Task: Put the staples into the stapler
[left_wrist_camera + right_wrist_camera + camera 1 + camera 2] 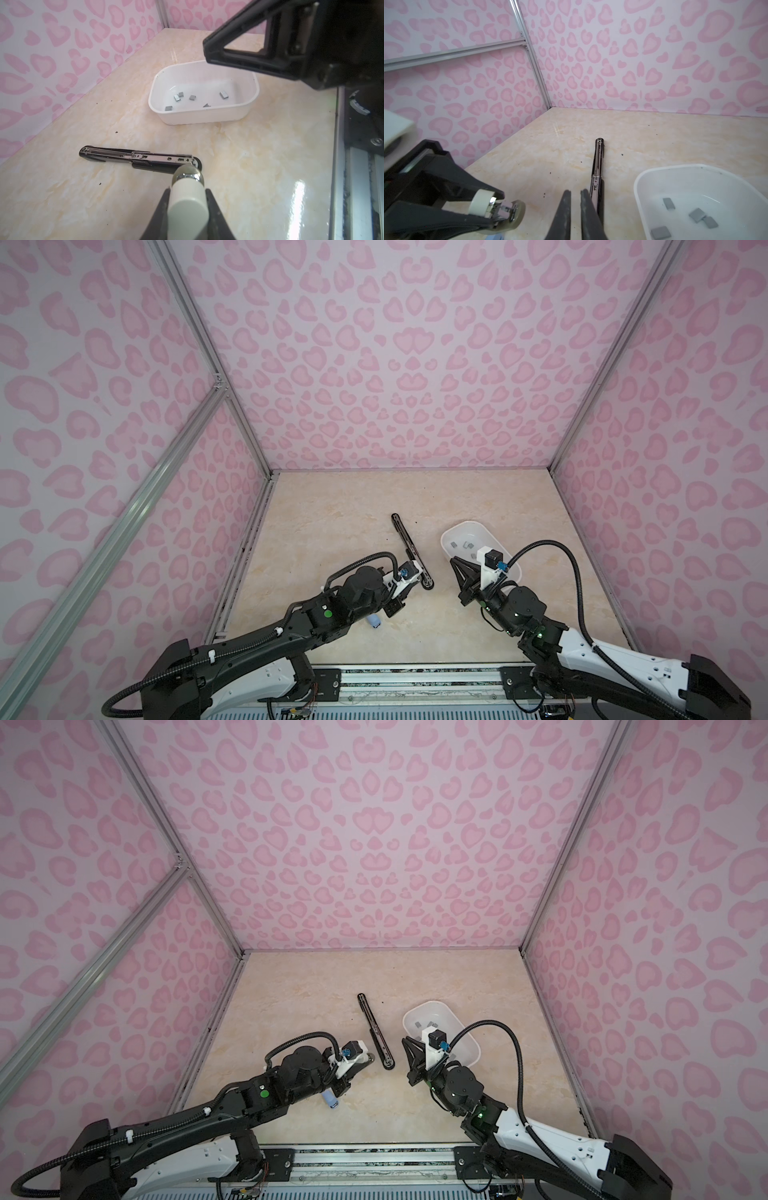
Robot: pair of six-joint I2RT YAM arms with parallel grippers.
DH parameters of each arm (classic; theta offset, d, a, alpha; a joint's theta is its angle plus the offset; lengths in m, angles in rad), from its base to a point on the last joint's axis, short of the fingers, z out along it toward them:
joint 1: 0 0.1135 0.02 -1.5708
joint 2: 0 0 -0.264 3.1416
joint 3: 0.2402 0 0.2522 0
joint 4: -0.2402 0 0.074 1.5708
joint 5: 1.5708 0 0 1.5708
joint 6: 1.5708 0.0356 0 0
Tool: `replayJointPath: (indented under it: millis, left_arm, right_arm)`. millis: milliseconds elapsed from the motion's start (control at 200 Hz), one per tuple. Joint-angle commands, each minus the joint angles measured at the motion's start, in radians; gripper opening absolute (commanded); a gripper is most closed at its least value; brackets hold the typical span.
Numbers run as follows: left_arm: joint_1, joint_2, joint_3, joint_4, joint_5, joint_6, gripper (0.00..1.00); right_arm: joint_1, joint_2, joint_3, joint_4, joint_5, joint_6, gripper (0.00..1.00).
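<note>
In a top view the white tub (473, 526), at 3 o'clock of the flat-open stapler (409, 545), can skid if nudged. The left gripper (188, 192), clenched on a cream-handled tool (188, 207), may shove the stapler. The right gripper (574, 192), pinched empty, could miss the staples (192, 97) in the tub.

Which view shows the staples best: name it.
Left wrist: six staples lie clear in the white tub. Right wrist shows only four; in both top views they are tiny and partly hidden.
</note>
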Motion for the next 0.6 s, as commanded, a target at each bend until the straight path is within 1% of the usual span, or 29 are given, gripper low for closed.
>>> replayJointPath:
  millis: [0,75,170,205,385,490,595]
  left_arm:
    - [0.007,-0.031,-0.026,0.142,0.157,0.057,0.04]
    - [0.007,-0.022,-0.032,0.15,0.188,0.062,0.04]
    - [0.008,0.001,-0.027,0.153,0.185,0.061,0.04]
    - [0.008,0.009,-0.023,0.152,0.193,0.058,0.04]
    - [0.008,0.029,-0.012,0.149,0.218,0.045,0.04]
    - [0.008,0.026,-0.012,0.149,0.229,0.041,0.04]
    - [0.008,0.012,-0.014,0.148,0.237,0.039,0.04]
  right_arm:
    - [-0.009,-0.017,0.026,-0.146,-0.084,-0.01,0.09]
    - [-0.008,0.009,0.05,-0.139,-0.181,-0.02,0.08]
    - [0.0,0.073,0.082,-0.123,-0.262,-0.005,0.06]
    - [0.011,0.093,0.096,-0.126,-0.274,-0.008,0.05]
    - [0.099,0.182,0.144,-0.11,-0.236,-0.039,0.05]
    - [0.105,0.225,0.147,-0.092,-0.221,-0.032,0.04]
    - [0.105,0.241,0.134,-0.089,-0.181,-0.017,0.03]
